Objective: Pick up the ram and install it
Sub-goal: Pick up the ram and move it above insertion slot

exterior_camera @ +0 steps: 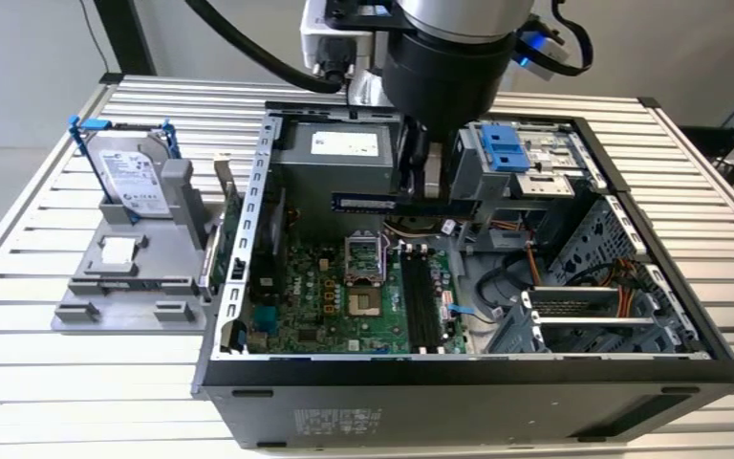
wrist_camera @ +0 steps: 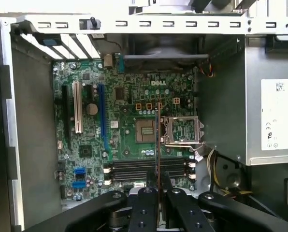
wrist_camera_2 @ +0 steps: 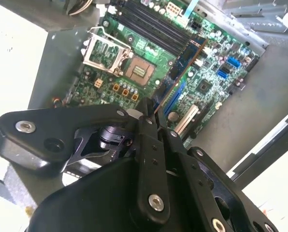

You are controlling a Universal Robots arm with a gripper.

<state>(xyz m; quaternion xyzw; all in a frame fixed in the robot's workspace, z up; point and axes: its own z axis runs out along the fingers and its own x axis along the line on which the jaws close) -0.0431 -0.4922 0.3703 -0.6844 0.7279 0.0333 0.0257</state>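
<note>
Closest to the lens in both wrist views is the black linkage of the gripper (wrist_camera: 157,179), its bars and bolts meeting at the two fingertips. The jaws stand narrow, pinched on the thin flat sides of the ram (wrist_camera: 157,145). In the first wrist view the ram shows edge-on as a slim dark line reaching out from the fingertips over the motherboard (wrist_camera: 129,96). In the second wrist view the gripper (wrist_camera_2: 151,107) clamps the middle part of the ram (wrist_camera_2: 187,55), a dark blue stick with a gold edge that hangs over the green board.

In the exterior view the gripper (exterior_camera: 420,191) hangs inside the open computer case (exterior_camera: 469,368), and the ram (exterior_camera: 370,202) lies level in its grasp, raised above the motherboard (exterior_camera: 316,306). The ram sits at about twelve o'clock from the processor socket (exterior_camera: 364,263). The long black memory slots (exterior_camera: 420,306) lie at three o'clock from that socket, and the ram is apart from them, at roughly eleven o'clock of their far end. The grey power supply (exterior_camera: 335,158) stands just behind the ram.

At nine o'clock from the case, a silver hard drive (exterior_camera: 131,177) in a blue frame stands upright on a grey holder (exterior_camera: 125,287). Case and holder both rest on the slatted metal table (exterior_camera: 35,382).
</note>
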